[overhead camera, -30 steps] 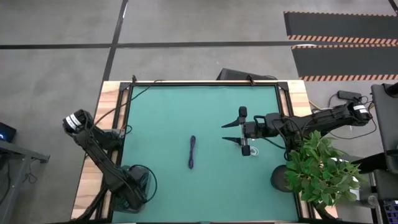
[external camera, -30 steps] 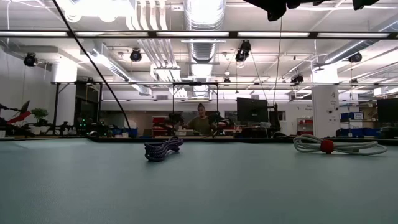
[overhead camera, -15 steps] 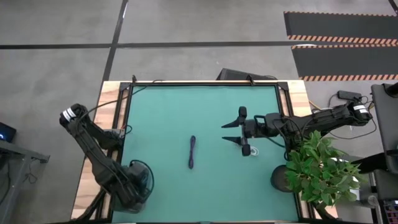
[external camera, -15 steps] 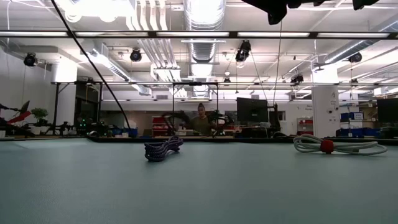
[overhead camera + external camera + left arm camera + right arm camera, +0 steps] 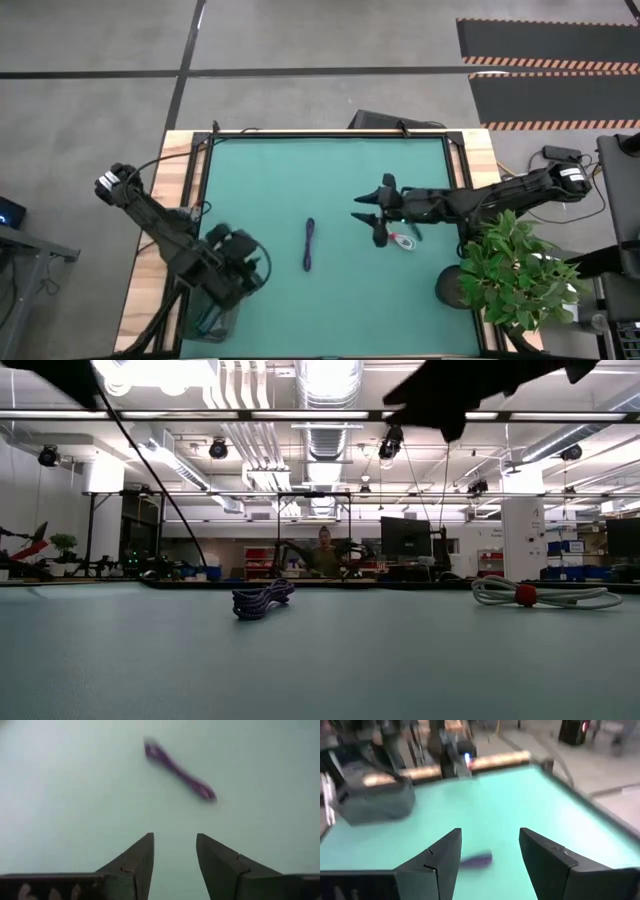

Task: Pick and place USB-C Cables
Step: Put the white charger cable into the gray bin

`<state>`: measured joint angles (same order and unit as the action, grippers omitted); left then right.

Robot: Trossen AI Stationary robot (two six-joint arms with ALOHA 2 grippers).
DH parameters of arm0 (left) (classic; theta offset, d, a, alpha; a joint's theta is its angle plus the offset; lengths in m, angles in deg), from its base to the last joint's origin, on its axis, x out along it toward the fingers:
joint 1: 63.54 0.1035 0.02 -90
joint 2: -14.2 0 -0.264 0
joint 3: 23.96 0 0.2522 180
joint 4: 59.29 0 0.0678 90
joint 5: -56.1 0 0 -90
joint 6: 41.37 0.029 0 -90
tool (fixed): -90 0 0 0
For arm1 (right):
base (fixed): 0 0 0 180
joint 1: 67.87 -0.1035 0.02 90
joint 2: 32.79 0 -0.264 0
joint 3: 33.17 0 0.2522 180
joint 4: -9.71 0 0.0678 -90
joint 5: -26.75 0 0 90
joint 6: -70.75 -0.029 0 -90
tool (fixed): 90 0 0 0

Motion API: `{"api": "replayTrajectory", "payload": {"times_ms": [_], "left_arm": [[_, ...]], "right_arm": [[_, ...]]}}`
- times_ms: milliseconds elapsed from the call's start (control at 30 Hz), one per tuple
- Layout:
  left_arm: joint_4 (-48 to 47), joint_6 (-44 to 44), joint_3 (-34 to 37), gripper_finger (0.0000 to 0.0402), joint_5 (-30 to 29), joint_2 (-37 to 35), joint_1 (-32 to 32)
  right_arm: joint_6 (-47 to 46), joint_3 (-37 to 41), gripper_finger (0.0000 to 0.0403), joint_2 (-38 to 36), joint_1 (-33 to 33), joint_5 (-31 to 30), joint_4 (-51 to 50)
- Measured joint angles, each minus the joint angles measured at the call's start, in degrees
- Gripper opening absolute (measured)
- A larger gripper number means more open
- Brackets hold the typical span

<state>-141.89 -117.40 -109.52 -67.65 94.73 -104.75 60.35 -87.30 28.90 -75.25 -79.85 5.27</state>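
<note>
Green matting covers the table [image 5: 330, 160], and a workshop with a seated person shows behind it in the low view. Two cables are in sight. The purple cable [image 5: 309, 244] lies on the mat, just ahead of the left gripper [image 5: 243, 262] and a little way ahead of the right gripper [image 5: 371, 213], between the two. The white cable [image 5: 404, 239], with its red tie, lies just behind and beside the right gripper, almost under the wrist. Both grippers are partly open and hold nothing; the wrist views show bare mat between the fingers.

Neither visible cable looks placed yet, so at least two picks remain by my judgement. A dark bin [image 5: 212, 318] near the left arm's base may be the drop point, but I cannot see what it holds.

Compared with a second ago, the left arm has swung out from over that bin toward the purple cable. The right gripper has turned and shifted slightly, uncovering more of the white cable. Both cables lie where they did.
</note>
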Motion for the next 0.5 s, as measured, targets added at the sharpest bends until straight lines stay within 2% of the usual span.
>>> {"api": "replayTrajectory", "payload": {"times_ms": [100, 200, 367, 500], "left_arm": [[2.83, 11.74, 0.03, 0.0132, -5.78, 0.0, 3.95], [8.34, 24.78, 0.23, 0.0132, -8.52, 0.02, 7.37], [22.97, 47.36, 2.94, 0.0132, -9.23, 0.07, 11.08], [37.45, 61.39, 7.15, 0.0132, -9.22, 0.11, 12.79]], "right_arm": [[-5.85, -2.85, 0.0191, 3.01, 0.32, 0.07, -9.12], [-12.39, -7.09, 0.0191, 6.44, 0.9, 0.14, -24.89], [-21.72, -14.01, 0.0191, 12.46, 1.17, 0.91, -53.7], [-25.84, -15.68, 0.0191, 16.78, 1.17, 5.04, -67.51]]}}
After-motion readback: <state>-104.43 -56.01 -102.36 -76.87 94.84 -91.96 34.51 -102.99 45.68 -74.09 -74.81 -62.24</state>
